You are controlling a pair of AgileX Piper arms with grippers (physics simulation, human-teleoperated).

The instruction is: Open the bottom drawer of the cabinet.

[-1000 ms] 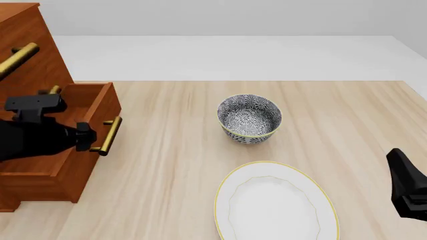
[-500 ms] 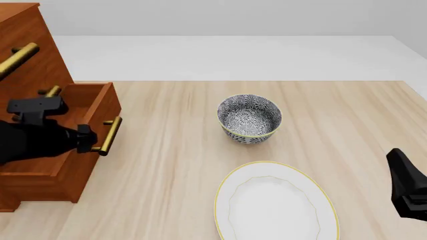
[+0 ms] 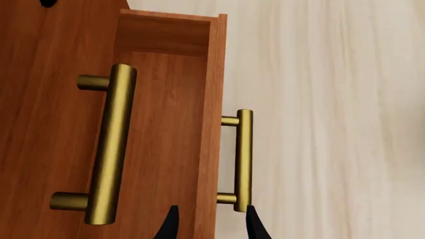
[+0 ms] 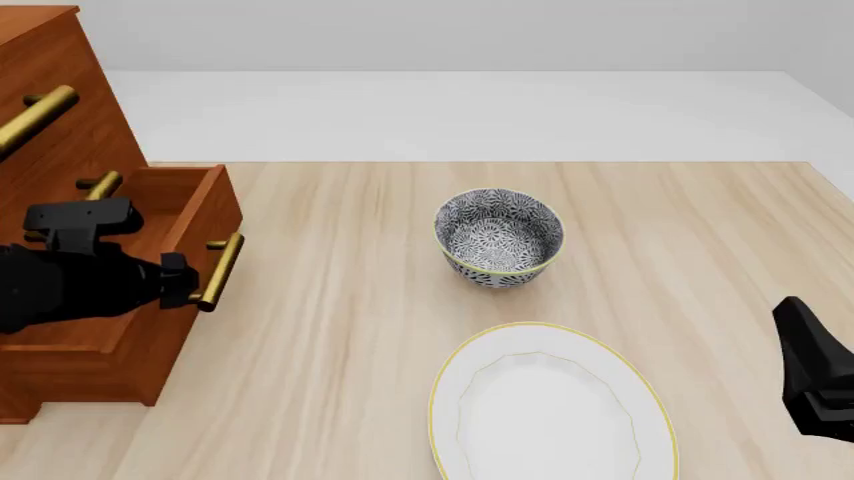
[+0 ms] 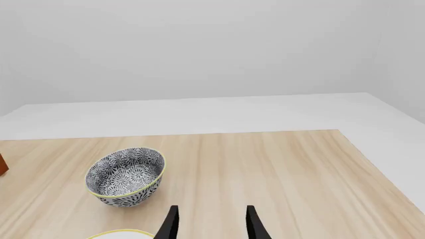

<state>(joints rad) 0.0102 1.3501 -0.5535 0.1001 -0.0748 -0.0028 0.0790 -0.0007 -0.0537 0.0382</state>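
The cabinet (image 4: 54, 90) stands at the table's left edge. Its bottom drawer (image 4: 187, 200) is pulled out to the right, and the brass bar handle (image 4: 218, 270) faces the bowl. My left gripper (image 4: 180, 280) hangs right at that handle. In the left wrist view the left gripper (image 3: 211, 226) is open; its fingers straddle the drawer's front panel (image 3: 209, 124), and one fingertip (image 3: 254, 224) lies against the end of the handle (image 3: 244, 159). My right gripper (image 5: 211, 226) is open and holds nothing, low at the near right of the table.
A patterned bowl (image 4: 498, 238) sits mid-table, with a white gold-rimmed plate (image 4: 550, 405) in front of it. The middle drawer's handle (image 3: 109, 149) and the top one (image 4: 34, 115) stick out above the open drawer. The right arm (image 4: 814, 380) stays at the near right edge.
The left arm has shifted slightly down and toward me beside the handle. The drawer stays pulled out the same amount, and the right arm has not moved.
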